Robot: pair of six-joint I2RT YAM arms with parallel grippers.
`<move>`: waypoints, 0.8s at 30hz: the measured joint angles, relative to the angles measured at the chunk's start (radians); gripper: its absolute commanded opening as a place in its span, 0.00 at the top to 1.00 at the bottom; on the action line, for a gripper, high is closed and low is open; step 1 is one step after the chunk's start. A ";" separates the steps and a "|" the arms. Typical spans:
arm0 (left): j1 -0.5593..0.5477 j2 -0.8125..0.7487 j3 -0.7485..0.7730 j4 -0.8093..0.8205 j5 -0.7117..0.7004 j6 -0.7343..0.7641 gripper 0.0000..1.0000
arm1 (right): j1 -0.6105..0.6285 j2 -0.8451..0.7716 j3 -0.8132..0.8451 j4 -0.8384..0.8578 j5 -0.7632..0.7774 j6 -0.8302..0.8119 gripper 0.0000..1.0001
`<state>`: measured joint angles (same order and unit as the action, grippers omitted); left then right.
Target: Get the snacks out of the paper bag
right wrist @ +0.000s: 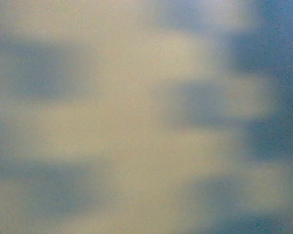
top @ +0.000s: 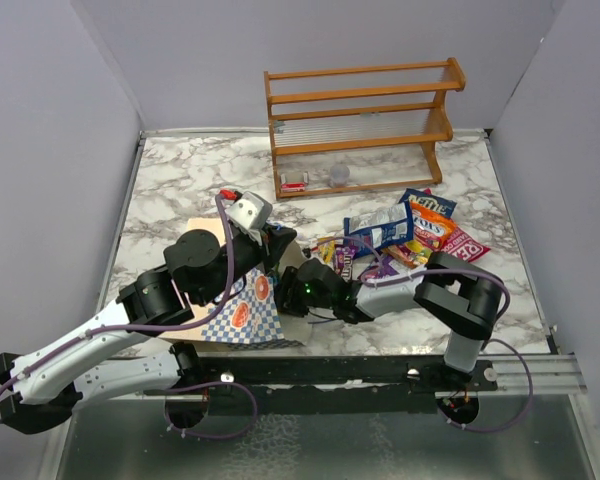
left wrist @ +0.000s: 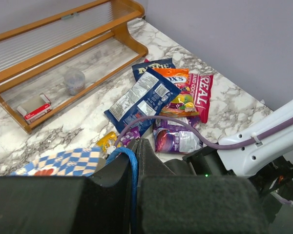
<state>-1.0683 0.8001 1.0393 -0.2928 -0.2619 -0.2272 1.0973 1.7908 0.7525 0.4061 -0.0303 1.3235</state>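
Note:
The paper bag (top: 242, 316) lies on its side near the table's front left, its blue-and-white checkered band showing; it also shows in the left wrist view (left wrist: 63, 161). My left gripper (top: 276, 243) (left wrist: 135, 144) is shut on the bag's blue cord handle (left wrist: 132, 168). My right gripper (top: 298, 291) reaches into the bag's mouth, with its fingers hidden. The right wrist view shows only blurred cream and blue checks. The snacks lie in a pile right of the bag: a silver-blue packet (left wrist: 142, 95), red (left wrist: 202, 91), dark blue (left wrist: 153, 66), orange (left wrist: 174, 76), green-yellow (left wrist: 182, 103) and purple (left wrist: 176, 139).
A wooden rack (top: 360, 125) stands at the back with a small clear cup (left wrist: 74, 81) and a small red-and-white box (left wrist: 35, 107) on its bottom shelf. Grey walls close in the table on three sides. A yellow wrapper (left wrist: 107, 141) lies by the bag's mouth.

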 measured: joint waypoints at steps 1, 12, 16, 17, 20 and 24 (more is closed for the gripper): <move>0.000 0.000 0.000 0.000 0.000 -0.002 1.00 | 0.002 0.010 0.011 0.003 0.000 0.001 0.65; 0.000 -0.030 -0.001 0.000 0.002 -0.011 1.00 | 0.014 0.001 0.031 0.020 0.037 -0.053 0.99; 0.000 -0.036 -0.002 0.004 0.000 -0.011 1.00 | 0.015 -0.078 0.017 0.007 0.076 -0.112 0.99; 0.000 -0.038 -0.002 0.006 -0.001 -0.011 1.00 | 0.015 -0.120 0.004 0.003 0.094 -0.143 0.99; 0.000 -0.051 -0.007 0.015 -0.013 -0.011 1.00 | 0.016 -0.220 -0.027 -0.027 0.137 -0.215 0.99; 0.000 -0.076 -0.021 0.020 -0.036 -0.011 1.00 | 0.016 -0.352 -0.065 -0.092 0.210 -0.336 0.99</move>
<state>-1.0683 0.7242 1.0187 -0.2729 -0.2977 -0.2386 1.1130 1.4387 0.6876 0.3145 0.1795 0.9871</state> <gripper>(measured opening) 0.011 0.037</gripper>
